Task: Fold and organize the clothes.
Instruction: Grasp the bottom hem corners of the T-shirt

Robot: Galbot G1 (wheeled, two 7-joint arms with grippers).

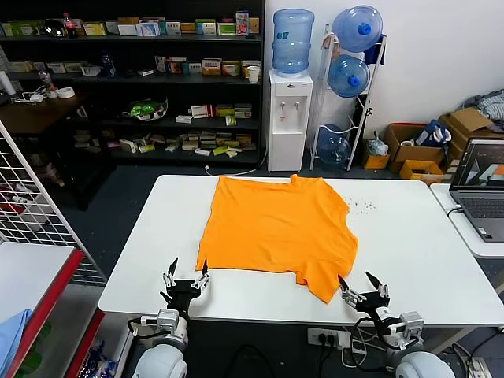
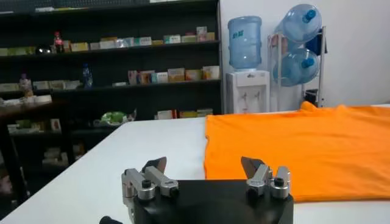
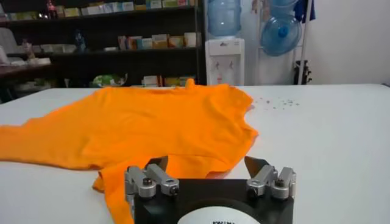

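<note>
Head view: orange T-shirt [image 1: 277,228] spread flat, plain side up, across the middle of the white table [image 1: 425,260], neck toward the right, one sleeve trailing toward the near right corner. Left gripper [image 1: 186,276] poised at the near table edge just off the shirt's near left corner, jaws spread wide, nothing held. Right gripper [image 1: 364,287] likewise spread and empty, just beside the trailing sleeve. Water dispenser [image 1: 288,118] and stocked shelves well behind; laptop [image 1: 482,189] on a side table at right.

Left wrist view: left gripper [image 2: 204,167] low over bare tabletop, near edge of the T-shirt [image 2: 304,152] just ahead and to one side, not touched.

Right wrist view: right gripper [image 3: 207,167] facing the rumpled sleeve of the T-shirt [image 3: 158,125], fingers apart, cloth close but ungrasped.

Judged as the very start: folding not yet begun. Next move probably called for lowering each gripper to pinch a single layer at hem corner and sleeve, evenly, without dragging the shirt.
</note>
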